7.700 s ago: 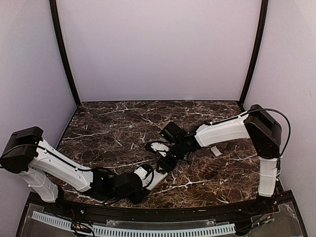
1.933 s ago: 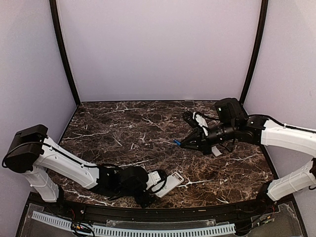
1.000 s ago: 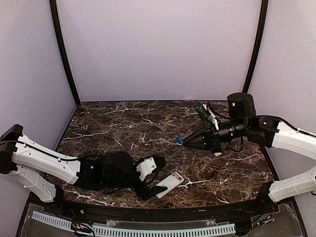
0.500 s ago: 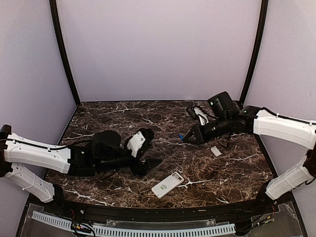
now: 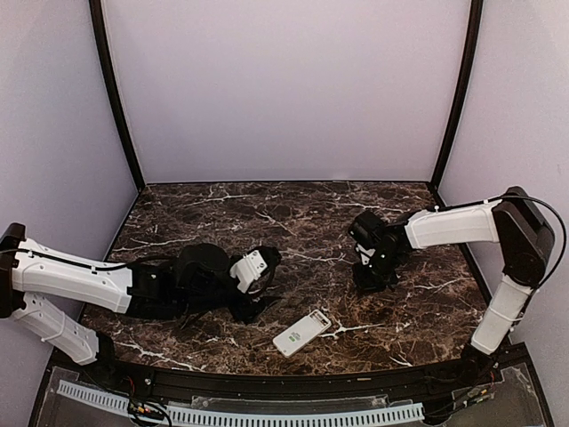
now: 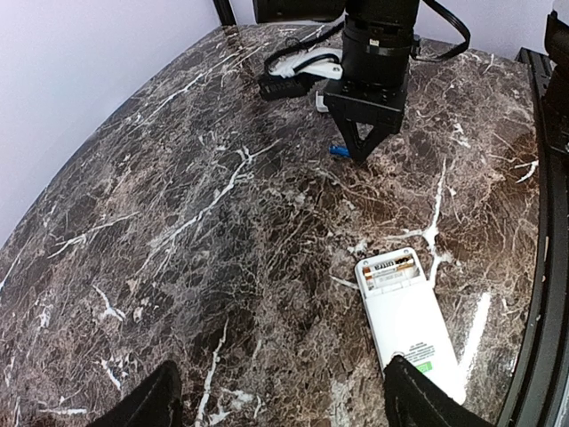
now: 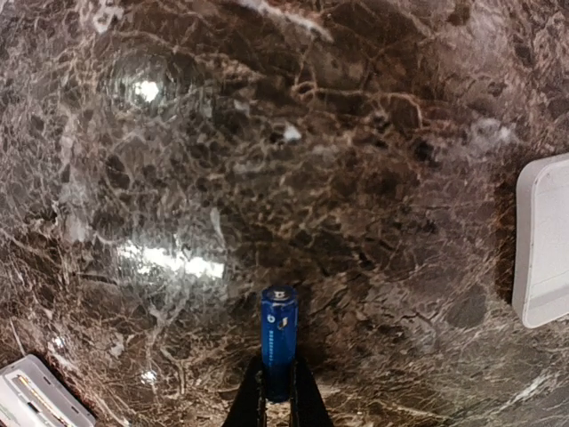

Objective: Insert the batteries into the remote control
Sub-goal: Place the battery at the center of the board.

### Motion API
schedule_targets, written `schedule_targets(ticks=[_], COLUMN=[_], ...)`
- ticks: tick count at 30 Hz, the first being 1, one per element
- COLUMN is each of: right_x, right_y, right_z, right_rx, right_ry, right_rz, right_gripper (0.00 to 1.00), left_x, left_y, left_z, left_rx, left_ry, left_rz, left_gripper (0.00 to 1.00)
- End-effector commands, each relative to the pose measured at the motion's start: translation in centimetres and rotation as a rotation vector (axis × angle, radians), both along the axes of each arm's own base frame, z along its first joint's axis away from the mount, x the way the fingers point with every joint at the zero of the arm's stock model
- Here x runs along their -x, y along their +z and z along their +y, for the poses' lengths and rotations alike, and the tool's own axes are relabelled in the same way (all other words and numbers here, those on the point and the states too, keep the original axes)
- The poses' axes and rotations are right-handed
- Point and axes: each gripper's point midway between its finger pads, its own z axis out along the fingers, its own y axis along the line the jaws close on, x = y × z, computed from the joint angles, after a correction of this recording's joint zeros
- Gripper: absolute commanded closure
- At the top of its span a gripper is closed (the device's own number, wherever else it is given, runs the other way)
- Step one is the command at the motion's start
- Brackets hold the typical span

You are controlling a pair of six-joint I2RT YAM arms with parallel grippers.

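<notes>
The white remote control [image 5: 301,333] lies near the front edge with its back up. In the left wrist view [image 6: 407,320] its battery bay [image 6: 391,269] is open and a pale-labelled cell lies in it. My left gripper [image 5: 256,305] is open and empty just left of the remote; its right fingertip [image 6: 418,405] overlaps the remote's near end. My right gripper [image 5: 367,283] points down at the table right of centre, shut on a blue battery [image 7: 278,342]. The battery sticks out past the fingertips [image 7: 276,391] and also shows in the left wrist view [image 6: 338,150].
A small white plastic cover [image 7: 542,240] lies on the marble beside the right gripper. The remote's corner [image 7: 36,396] shows at the right wrist view's lower left. Lilac walls close in the table on three sides.
My right gripper has swung down and back to point at the table, still holding the blue battery. My left gripper has lifted away from the remote, which it released earlier.
</notes>
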Motion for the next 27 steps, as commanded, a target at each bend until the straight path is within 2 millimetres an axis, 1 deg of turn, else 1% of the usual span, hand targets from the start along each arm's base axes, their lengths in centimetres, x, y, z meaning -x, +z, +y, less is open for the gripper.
schedule_targets(ticks=[1, 2, 6, 10, 12, 15, 21, 23, 27], right_x=[-1.4, -1.2, -0.6, 0.1, 0.4, 0.6, 2.0, 2.3, 2.1], right_y=[-0.7, -1.2, -2.1, -2.5, -2.5, -2.3, -1.9, -1.6, -0.8], right_z=[-1.0, -1.0, -1.0, -0.7, -0.5, -0.4, 0.7, 1.5, 2.9], right_rx=[0.078, 0.084, 0.082, 0.063, 0.047, 0.039, -0.030, -0.069, -0.118], right_ry=[-0.046, -0.045, -0.041, -0.034, -0.030, -0.028, -0.017, -0.008, 0.009], right_rz=[-0.032, -0.020, 0.015, 0.051, 0.066, 0.072, 0.122, 0.130, 0.120], right_gripper=[1.00, 1.00, 1.00, 0.80, 0.76, 0.75, 0.76, 0.76, 0.76], left_x=[-0.2, -0.2, 0.0, 0.2, 0.2, 0.2, 0.3, 0.3, 0.4], left_y=[-1.7, -2.1, -2.0, -2.0, -2.2, -2.7, -3.0, -3.1, -3.3], left_z=[0.8, 1.0, 1.0, 0.9, 0.9, 0.9, 0.8, 0.8, 0.8], left_rx=[-0.094, -0.108, -0.097, -0.085, -0.093, -0.111, -0.117, -0.121, -0.123], left_ry=[0.024, 0.025, 0.020, 0.010, 0.006, 0.005, -0.002, -0.002, -0.003], left_rz=[0.008, 0.017, 0.025, 0.023, 0.023, 0.029, 0.038, 0.037, 0.040], left_gripper=[0.23, 0.23, 0.22, 0.21, 0.21, 0.20, 0.20, 0.20, 0.20])
